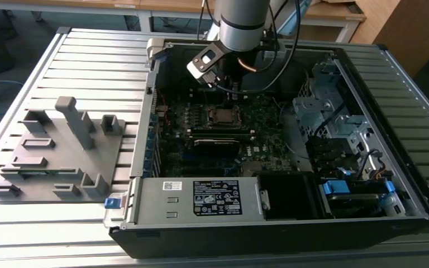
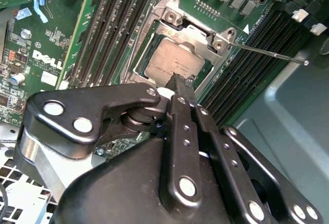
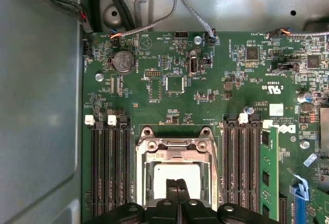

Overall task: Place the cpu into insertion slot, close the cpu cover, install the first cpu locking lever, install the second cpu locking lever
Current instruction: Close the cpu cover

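**cpu point(image 2: 170, 62) seated, levers left to do**

On the exterior view's clock face, my slatted table point(image 1: 95, 50) carries the open computer case point(image 1: 274, 241) with a grey fixture plate point(image 1: 58, 151) just beside it at nine o'clock. The arm point(image 1: 241, 22) drops into the case from twelve o'clock.

Inside lies the green motherboard point(image 3: 169, 80). The insertion slot point(image 1: 223, 115) sits toward ten o'clock of the case's middle, between the banks of memory slots.

The gripper point(image 2: 177, 81) hangs directly above the slot, its two fingers pressed together with nothing between them, tips just over the chip's metal top.

The cpu cover point(image 3: 177, 144) looks to me laid down around the chip, framing it. I judge the first two steps done: the cpu lies flat inside the slot, its silver top showing through the cover's cut-out in both wrist views.

One thin locking lever point(image 2: 267, 53) sticks out free from the socket corner, not latched. I cannot make out the other lever.
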Robot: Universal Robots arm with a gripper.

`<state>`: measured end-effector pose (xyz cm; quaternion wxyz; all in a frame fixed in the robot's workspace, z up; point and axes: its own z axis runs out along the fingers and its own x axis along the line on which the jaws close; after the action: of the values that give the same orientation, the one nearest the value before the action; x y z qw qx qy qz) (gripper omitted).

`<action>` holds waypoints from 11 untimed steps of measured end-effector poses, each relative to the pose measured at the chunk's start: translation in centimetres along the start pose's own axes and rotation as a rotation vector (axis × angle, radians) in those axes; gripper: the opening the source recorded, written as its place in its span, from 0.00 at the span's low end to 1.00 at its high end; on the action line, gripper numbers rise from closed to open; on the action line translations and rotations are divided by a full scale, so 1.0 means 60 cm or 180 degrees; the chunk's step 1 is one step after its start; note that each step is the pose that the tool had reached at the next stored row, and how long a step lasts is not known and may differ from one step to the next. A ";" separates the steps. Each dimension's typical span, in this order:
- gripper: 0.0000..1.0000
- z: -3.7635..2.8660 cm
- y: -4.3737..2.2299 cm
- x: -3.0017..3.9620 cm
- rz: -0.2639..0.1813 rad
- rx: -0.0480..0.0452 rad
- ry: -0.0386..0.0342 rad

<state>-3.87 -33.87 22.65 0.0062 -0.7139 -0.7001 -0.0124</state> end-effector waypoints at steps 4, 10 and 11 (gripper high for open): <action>0.10 0.000 0.000 0.000 -0.0016 0.0000 0.0000; 0.10 0.001 0.000 0.000 -0.0183 0.0005 0.0002; 0.10 0.001 0.000 0.000 -0.0210 0.0005 0.0002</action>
<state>-3.87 -33.87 22.61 0.0066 -0.6904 -0.7233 -0.0122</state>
